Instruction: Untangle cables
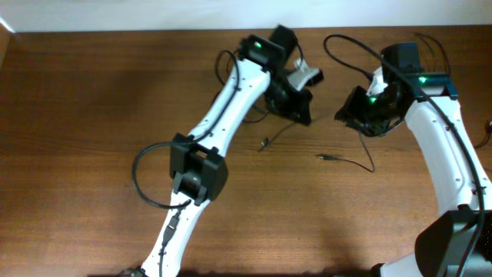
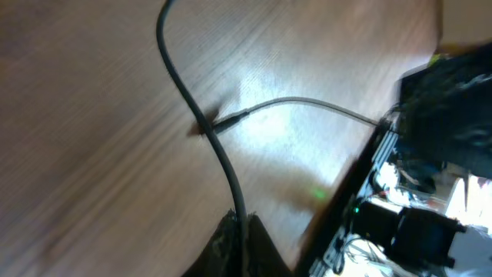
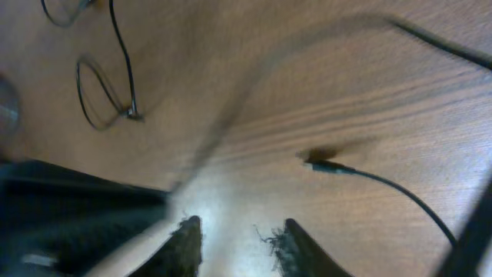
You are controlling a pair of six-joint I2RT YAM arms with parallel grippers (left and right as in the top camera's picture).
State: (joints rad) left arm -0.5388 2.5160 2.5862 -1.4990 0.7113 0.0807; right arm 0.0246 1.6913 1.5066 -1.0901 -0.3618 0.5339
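Observation:
Several thin black cables lie as loose strands on the wooden table. One ends in a small plug (image 1: pixel 264 144) below my left gripper (image 1: pixel 300 114). Another plug (image 1: pixel 321 157) trails a cord to the right, below my right gripper (image 1: pixel 347 115). In the left wrist view my left gripper (image 2: pixel 244 225) is shut on a black cable (image 2: pixel 188 100) that runs up and away; a grey-tipped plug (image 2: pixel 231 119) lies across it. In the right wrist view my right gripper (image 3: pixel 238 231) is open and empty above the table, with a plug (image 3: pixel 319 164) just beyond it and thin cable loops (image 3: pixel 100 96) at the upper left.
A cable loop (image 1: pixel 346 54) arcs between the two wrists at the back of the table. The two arms are close together at the centre back. The white wall edge runs along the top. The right arm's body (image 2: pixel 430 154) fills the right of the left wrist view.

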